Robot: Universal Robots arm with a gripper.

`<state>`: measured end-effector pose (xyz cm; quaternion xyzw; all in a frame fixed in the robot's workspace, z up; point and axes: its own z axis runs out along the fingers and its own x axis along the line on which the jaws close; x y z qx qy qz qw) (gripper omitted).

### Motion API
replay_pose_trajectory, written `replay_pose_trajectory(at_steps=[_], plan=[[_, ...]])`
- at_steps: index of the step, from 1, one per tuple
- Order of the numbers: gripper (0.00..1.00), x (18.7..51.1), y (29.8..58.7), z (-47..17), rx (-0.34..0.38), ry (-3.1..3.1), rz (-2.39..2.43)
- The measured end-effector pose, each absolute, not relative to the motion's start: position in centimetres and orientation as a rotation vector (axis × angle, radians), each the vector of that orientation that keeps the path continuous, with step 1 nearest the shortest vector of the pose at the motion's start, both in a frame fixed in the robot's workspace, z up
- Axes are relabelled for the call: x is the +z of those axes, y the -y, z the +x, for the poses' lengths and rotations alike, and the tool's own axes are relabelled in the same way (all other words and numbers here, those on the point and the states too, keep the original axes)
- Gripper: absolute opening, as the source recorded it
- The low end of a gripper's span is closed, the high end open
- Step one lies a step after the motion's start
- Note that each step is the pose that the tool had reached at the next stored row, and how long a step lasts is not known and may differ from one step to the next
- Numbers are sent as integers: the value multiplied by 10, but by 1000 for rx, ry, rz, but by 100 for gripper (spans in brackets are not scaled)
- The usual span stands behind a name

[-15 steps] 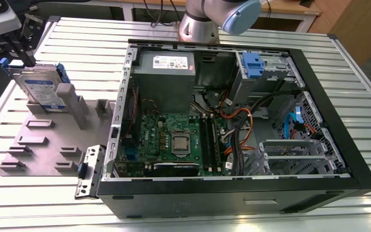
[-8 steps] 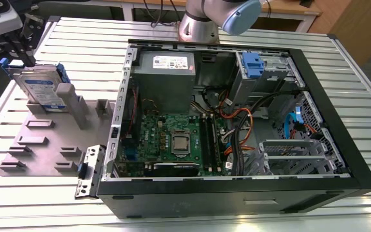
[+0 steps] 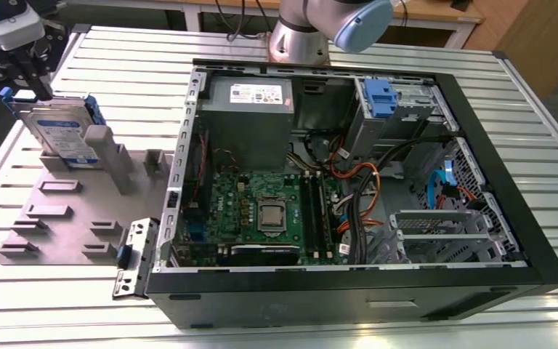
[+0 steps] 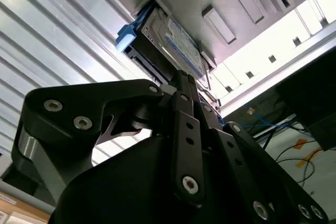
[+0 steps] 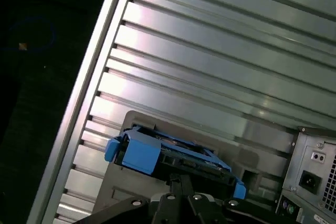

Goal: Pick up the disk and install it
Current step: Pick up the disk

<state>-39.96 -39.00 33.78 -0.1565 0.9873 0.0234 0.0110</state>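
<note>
**Watching the pincer at the upright disk**

From my console I see the disk (image 3: 61, 134) standing on edge in a slot of the grey fixture plate (image 3: 66, 211), its white-and-blue label turned toward the exterior camera and its blue rails framing it. The plate lies flat on the slatted metal table (image 3: 114, 51), along the table's edge at the exterior view's left. The disk sits at the plate's far end, near the table's far corner on that side.

The gripper (image 3: 35, 93) hangs directly over the middle of the disk's upper edge, between the blue rails. In both wrist views the gripper (image 4: 184, 74) (image 5: 178, 179) points at the narrow edge of the disk (image 4: 173, 40) (image 5: 157, 153) and is very near it. I cannot tell whether it touches, nor whether the pincer is open, closed or gripping.

The open computer case (image 3: 357, 291) lies just beside the plate and reaches toward the table's edge at the exterior view's right. Inside I make out a green motherboard (image 3: 259, 211), a grey power supply box (image 3: 250, 94) against the far wall, and a blue plastic clip (image 3: 381, 98) in the drive cage by the case's far corner. The arm's base (image 3: 298, 40) stands at the table's far edge, behind the case.
</note>
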Motion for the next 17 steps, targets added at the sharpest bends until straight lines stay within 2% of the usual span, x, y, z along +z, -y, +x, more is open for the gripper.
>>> replay_pose_trajectory(at_steps=[17], plan=[[11,337,390,-400,78,-2975,-960]])
